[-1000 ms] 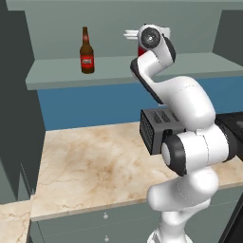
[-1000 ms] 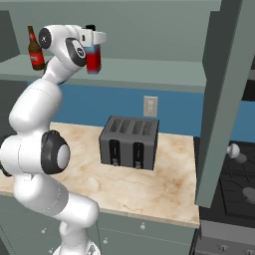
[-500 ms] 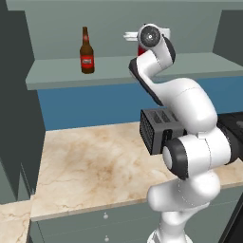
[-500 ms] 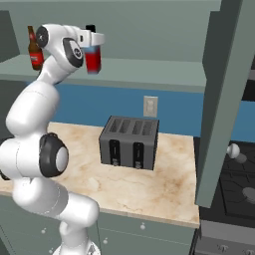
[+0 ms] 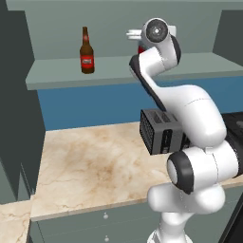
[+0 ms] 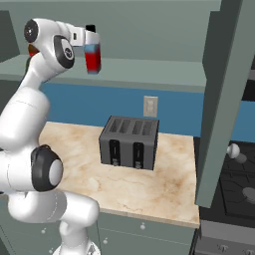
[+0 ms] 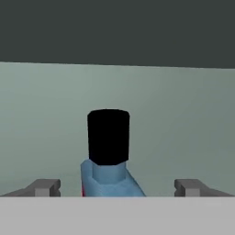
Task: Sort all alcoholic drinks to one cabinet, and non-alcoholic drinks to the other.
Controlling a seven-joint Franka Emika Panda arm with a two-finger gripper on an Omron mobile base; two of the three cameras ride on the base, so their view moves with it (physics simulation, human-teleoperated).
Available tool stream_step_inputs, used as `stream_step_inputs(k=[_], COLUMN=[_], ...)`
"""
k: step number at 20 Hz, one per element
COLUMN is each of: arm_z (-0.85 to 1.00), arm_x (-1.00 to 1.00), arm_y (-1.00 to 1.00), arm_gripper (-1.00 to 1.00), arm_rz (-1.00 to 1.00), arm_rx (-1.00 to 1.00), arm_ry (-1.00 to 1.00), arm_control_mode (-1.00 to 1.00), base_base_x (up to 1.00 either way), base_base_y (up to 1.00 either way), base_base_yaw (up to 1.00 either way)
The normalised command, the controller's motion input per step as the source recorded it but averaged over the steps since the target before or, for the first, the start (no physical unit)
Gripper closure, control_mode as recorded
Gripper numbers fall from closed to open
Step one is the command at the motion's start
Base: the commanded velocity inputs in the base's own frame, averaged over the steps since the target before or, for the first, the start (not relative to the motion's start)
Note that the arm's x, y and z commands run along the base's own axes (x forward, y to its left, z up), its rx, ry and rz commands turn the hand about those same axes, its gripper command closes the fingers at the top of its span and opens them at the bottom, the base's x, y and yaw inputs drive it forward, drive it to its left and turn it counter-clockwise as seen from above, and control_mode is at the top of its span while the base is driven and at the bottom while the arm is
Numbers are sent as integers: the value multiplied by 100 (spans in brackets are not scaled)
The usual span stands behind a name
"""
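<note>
Standing spread wide apart, the gripper fingers flank the squat flat bottle without touching it; the bottle sits upright on the cabinet shelf, back from its front edge. Toward the shelf's left end stands the brown beer bottle, well apart. Below, a toaster rests on the counter.

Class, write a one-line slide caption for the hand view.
Open end effector straddling a flat bottle with a black cap and blue shoulder, fingertips clear of it, grey cabinet wall behind.
</note>
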Motion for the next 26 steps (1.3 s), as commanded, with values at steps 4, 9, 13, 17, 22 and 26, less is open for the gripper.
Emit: stream_step_inputs(k=[4, 9, 13, 17, 22, 26], arm_z=[6, 0, 0, 0, 0, 0], arm_x=[-37, -55, -89, -100, -100, -100], arm_y=[14, 23, 19, 6, 0, 0], arm_gripper=[-100, -100, -100, -100, -100, -100], arm_rz=[2, 6, 8, 9, 8, 7], arm_rx=[3, 2, 2, 3, 3, 3], arm_ry=[0, 0, -3, 0, 0, 2], arm_control_mode=[-100, -100, -100, -100, -100, -100], base_base_x=[0, 0, 0, 0, 0, 0], base_base_y=[0, 0, 0, 0, 0, 0], base_base_yaw=[0, 0, 0, 0, 0, 0])
